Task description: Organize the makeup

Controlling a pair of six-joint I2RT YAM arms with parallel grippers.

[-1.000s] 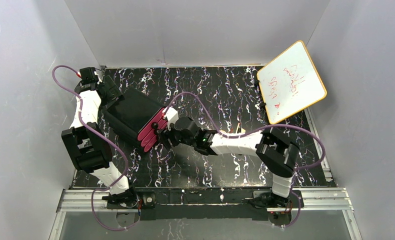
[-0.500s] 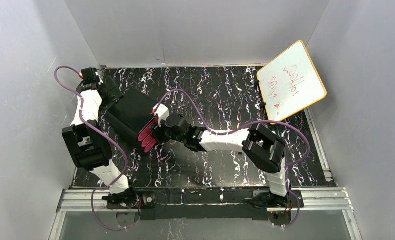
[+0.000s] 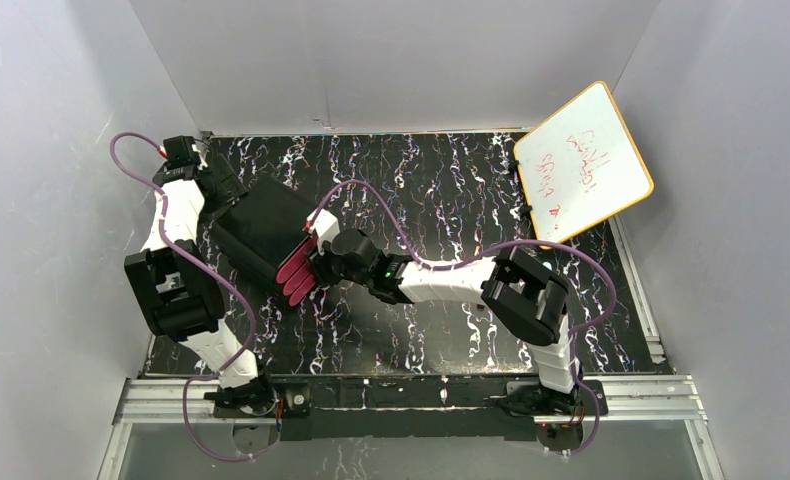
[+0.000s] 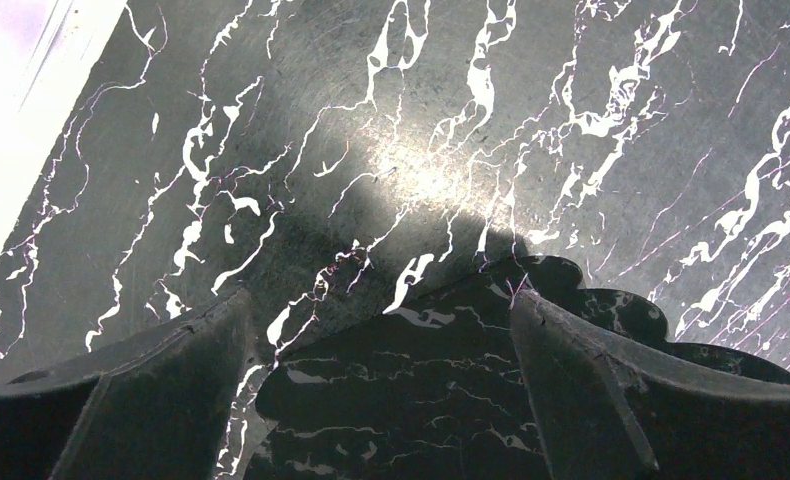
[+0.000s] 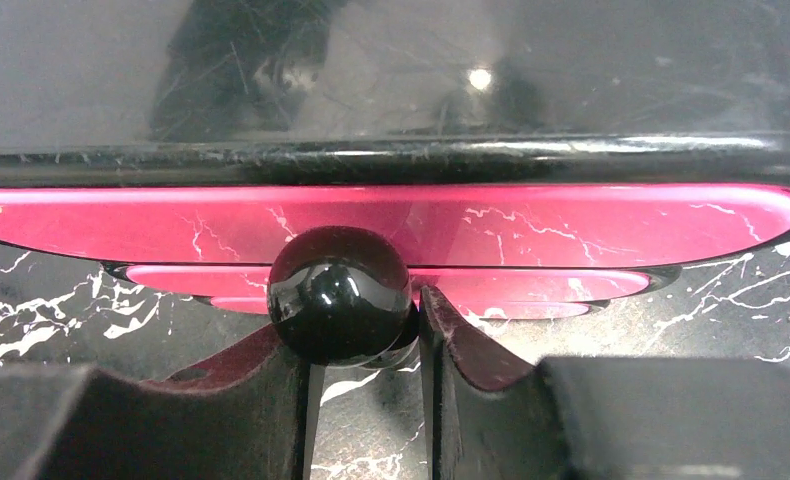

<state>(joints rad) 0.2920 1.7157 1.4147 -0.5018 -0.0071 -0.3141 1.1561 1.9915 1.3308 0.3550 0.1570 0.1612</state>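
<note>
My right fingers (image 3: 315, 259) are drawn narrow round the neck of the black knob (image 5: 339, 295) on the top pink drawer (image 5: 571, 225), with the ball sitting just above the tips. My left fingers (image 3: 223, 190) stand wide apart at the far corner of the black box (image 3: 261, 230), its glossy top lying between them. I cannot tell whether either one touches the box wall.

None of the makeup shows in any view. A small yellowish thing lies loose on the bench (image 3: 451, 190), hidden now by my right arm, but I judge the makeup is inside the drawers, though I cannot see in.

The step in hand is working this drawer by its knob. To do it well I should move my wrist straight along the drawer's own line, because the box sits skewed on the bench and a pull square to the bench would rack the drawer sideways. I should grip the neck and not the ball, which is slick and round and would slip. My left side should brace the box's back so the light box does not slide with the drawer.
</note>
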